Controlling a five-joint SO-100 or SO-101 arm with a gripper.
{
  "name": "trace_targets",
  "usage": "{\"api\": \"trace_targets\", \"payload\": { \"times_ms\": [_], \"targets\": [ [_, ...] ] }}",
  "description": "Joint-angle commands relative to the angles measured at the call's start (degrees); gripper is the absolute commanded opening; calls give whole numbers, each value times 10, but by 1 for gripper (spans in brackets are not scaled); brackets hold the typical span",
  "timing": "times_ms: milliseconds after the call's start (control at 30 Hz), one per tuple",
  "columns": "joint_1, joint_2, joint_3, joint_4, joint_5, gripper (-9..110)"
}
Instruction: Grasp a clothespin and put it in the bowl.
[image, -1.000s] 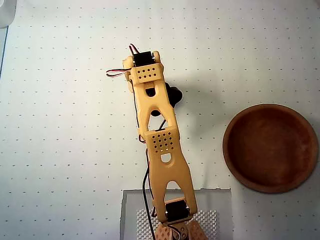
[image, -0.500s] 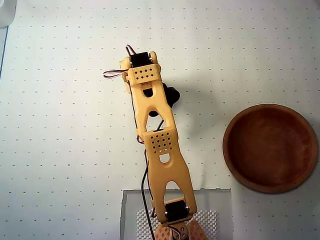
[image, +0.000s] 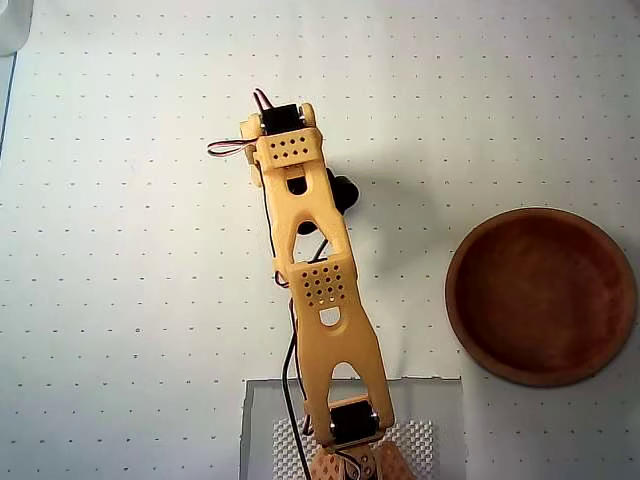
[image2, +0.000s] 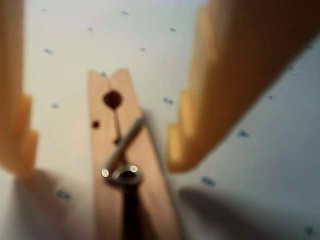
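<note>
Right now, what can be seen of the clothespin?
The clothespin shows only in the wrist view, slightly blurred; the overhead view hides it under the arm. It looks like light wood, with a notched tip, a round hole, a slit between its two prongs and a metal spring across the middle. It lies flat on the white dotted surface between the open orange fingers, which do not touch it. Its lower end runs out of frame.

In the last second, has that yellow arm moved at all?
Yes, a little. In the overhead view the arm's far end has shifted left, away from the wooden bowl, which has stayed put. Most of that happened early; it now looks nearly still.
</note>
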Motion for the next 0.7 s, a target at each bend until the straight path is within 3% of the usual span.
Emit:
{"api": "trace_targets", "payload": {
  "times_ms": [0,400,667],
  "targets": [
    [6,11,-22,2,4,17],
    [8,13,-21,3,2,16],
    [8,13,-21,3,4,2]
  ]
}}
